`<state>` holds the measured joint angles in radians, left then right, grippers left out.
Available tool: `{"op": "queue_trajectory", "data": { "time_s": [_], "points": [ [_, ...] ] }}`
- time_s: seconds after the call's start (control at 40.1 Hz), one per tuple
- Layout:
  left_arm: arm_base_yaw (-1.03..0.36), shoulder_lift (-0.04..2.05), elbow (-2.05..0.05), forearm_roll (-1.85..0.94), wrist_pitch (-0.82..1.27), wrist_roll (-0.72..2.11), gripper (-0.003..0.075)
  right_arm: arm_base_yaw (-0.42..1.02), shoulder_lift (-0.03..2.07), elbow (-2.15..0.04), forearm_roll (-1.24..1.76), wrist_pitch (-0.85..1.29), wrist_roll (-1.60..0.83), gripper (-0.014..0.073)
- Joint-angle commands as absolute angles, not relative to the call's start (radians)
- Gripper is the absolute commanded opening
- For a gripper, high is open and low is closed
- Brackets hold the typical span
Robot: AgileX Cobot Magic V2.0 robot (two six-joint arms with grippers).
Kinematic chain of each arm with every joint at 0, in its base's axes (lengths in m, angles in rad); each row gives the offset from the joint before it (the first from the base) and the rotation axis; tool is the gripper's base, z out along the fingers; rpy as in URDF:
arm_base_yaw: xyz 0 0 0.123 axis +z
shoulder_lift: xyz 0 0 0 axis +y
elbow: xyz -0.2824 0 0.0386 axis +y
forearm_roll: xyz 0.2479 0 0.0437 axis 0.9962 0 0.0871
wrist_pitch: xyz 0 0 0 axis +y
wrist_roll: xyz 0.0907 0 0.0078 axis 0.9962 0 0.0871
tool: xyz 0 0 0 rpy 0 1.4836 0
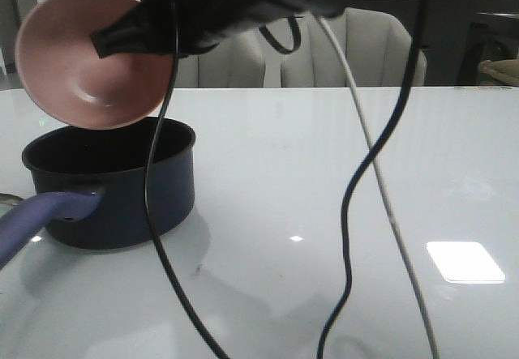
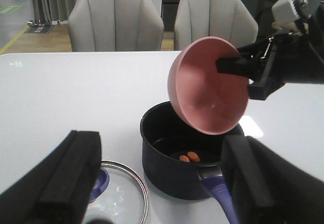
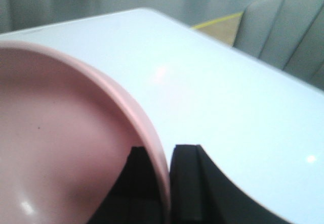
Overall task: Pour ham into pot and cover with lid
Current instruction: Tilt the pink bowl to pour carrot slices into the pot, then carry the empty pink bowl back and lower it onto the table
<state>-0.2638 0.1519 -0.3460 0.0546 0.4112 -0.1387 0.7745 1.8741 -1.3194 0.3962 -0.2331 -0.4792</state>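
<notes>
My right gripper (image 1: pixel 109 39) is shut on the rim of the pink bowl (image 1: pixel 89 59) and holds it tipped steeply over the dark navy pot (image 1: pixel 113 185). The bowl looks empty. In the right wrist view one finger is inside the bowl's rim (image 3: pixel 152 133) and one outside, at the gripper (image 3: pixel 164 183). In the left wrist view two orange ham slices (image 2: pixel 190 157) lie on the floor of the pot (image 2: pixel 172 168), under the bowl (image 2: pixel 207 87). My left gripper (image 2: pixel 162 183) is open and empty, above the lid (image 2: pixel 126 198) with its blue knob (image 2: pixel 101 181), which lies beside the pot.
The pot's purplish handle (image 1: pixel 40 217) points toward the table's near left. A black cable (image 1: pixel 349 213) and a white cable (image 1: pixel 389 205) hang across the front view. Grey chairs (image 2: pixel 116 16) stand behind the white table (image 1: pixel 340 148).
</notes>
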Motion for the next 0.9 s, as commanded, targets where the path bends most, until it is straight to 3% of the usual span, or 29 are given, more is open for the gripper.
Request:
{"op": "queue_trajectory", "data": {
  "time_s": [0.0, 0.225, 0.374, 0.599, 0.874],
  "points": [
    [-0.268, 0.161, -0.372, 0.056, 0.337, -0.140, 0.0533, 0.739, 1.735, -1.358, 0.402, -0.100, -0.486, 0.0136],
    [-0.268, 0.161, -0.372, 0.056, 0.337, -0.140, 0.0533, 0.619, 1.636, -1.358, 0.399, 0.282, -0.518, 0.0137],
    [-0.268, 0.161, -0.372, 0.056, 0.337, -0.140, 0.0533, 0.505, 1.622, -1.358, 0.325, 0.455, -0.407, 0.0137],
    [-0.268, 0.161, -0.372, 0.056, 0.331, -0.140, 0.0533, 0.368, 1.629, -1.358, 0.154, 0.648, -0.138, 0.0137],
    [-0.268, 0.161, -0.372, 0.056, 0.326, -0.140, 0.0533, 0.253, 1.730, -1.358, 0.167, 0.782, -0.091, 0.0137]
  ]
}}
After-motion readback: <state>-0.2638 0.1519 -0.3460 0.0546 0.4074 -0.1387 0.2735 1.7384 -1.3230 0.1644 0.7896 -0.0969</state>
